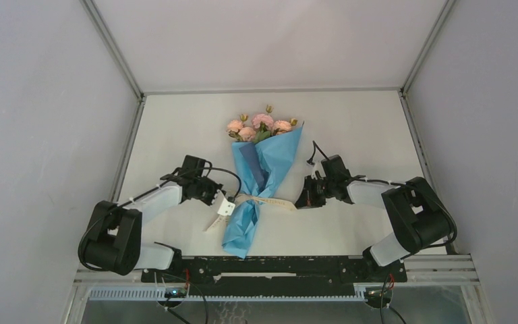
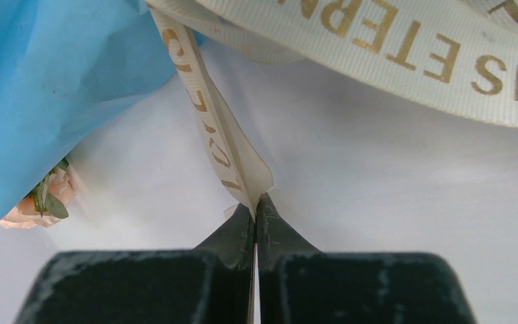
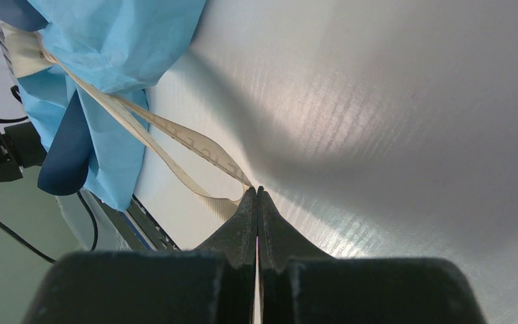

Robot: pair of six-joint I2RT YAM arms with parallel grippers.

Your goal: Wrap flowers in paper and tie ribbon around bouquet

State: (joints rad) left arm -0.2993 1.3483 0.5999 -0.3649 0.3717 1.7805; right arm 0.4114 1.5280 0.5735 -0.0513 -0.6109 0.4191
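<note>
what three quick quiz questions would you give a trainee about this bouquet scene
1. True or false: the ribbon crosses the bouquet at its narrow waist, below the flowers.
2. What is each arm's pair of jaws closed on? A) a flower stem B) a ribbon loop C) nothing
3. Fill in: the paper on the outside of the bouquet is light ____.

Key:
1. True.
2. B. The left gripper and the right gripper each pinch a ribbon loop, one on either side of the bouquet.
3. Blue.
</note>
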